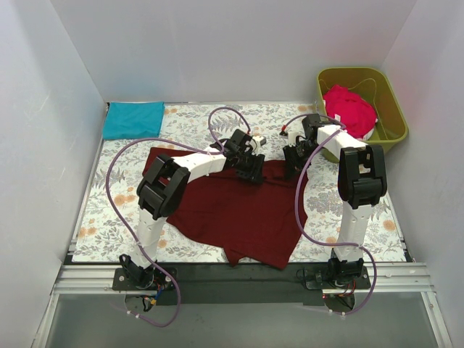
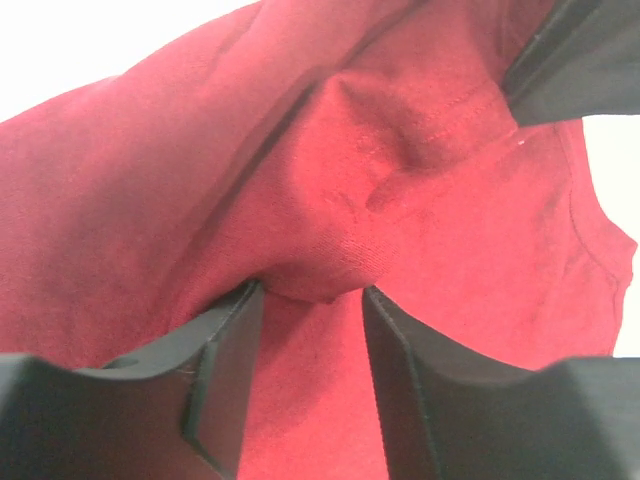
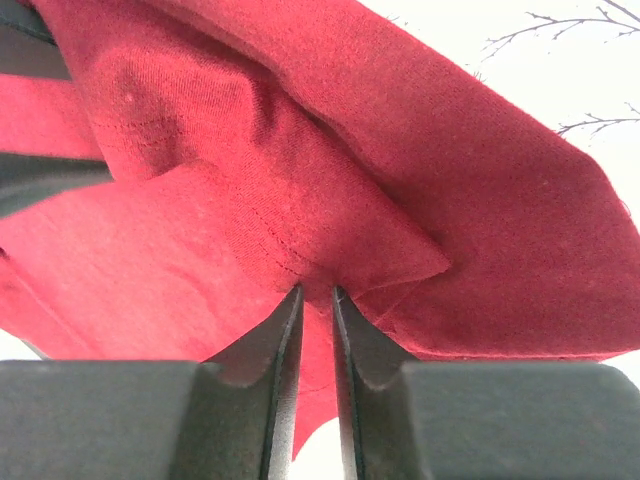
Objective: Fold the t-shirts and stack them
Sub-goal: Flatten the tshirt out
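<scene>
Teal shirt (image 1: 133,119) folded, pink shirt (image 1: 350,109) waiting in its tub (image 1: 392,90), and my left gripper (image 2: 308,300) and right gripper (image 3: 315,297) both work on the unfolded maroon shirt (image 1: 239,210)

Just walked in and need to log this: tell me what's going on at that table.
Both arms are working on the dark maroon t-shirt, which lies spread and rumpled on the floral tablecloth. The left gripper is closing on a bunch of cloth near its far edge, and the right gripper is nearly shut there. The teal t-shirt lies folded at the far left corner. The red-pink t-shirt sits crumpled in the olive tub, not yet folded.
</scene>
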### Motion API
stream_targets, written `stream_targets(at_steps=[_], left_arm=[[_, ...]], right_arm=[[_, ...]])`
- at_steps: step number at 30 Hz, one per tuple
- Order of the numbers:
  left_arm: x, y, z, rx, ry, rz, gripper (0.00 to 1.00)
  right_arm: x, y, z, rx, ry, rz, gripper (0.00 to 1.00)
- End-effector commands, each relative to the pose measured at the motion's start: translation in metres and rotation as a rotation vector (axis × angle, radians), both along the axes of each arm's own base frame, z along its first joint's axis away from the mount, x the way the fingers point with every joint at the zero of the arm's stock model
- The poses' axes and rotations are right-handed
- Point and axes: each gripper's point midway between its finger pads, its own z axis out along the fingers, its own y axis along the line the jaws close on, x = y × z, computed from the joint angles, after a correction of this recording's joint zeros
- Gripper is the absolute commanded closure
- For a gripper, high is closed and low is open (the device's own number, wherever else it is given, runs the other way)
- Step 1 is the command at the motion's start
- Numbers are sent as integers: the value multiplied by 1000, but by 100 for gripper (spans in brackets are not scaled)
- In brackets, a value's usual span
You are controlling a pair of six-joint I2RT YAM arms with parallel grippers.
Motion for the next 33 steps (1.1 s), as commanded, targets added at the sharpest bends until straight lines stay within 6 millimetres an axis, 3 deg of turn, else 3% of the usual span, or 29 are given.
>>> stream_targets(at_steps=[1, 8, 15, 19, 24, 33], left_arm=[[8, 2, 1, 22, -8, 25, 63], [2, -1, 13, -4, 11, 17, 86], [-4, 0, 35, -36, -4, 7, 98], [-8, 2, 43, -45, -5, -3, 100], [-12, 1, 55, -70, -10, -17, 100], [-19, 4, 73, -87, -26, -33, 100]], right_arm=[[8, 5, 1, 16, -16, -2, 75], [7, 4, 2, 10, -18, -2, 71], [8, 8, 7, 29, -21, -6, 73], [9, 11, 11, 47, -21, -12, 81], [10, 12, 19, 61, -32, -16, 99], [4, 12, 37, 69, -72, -12, 99]])
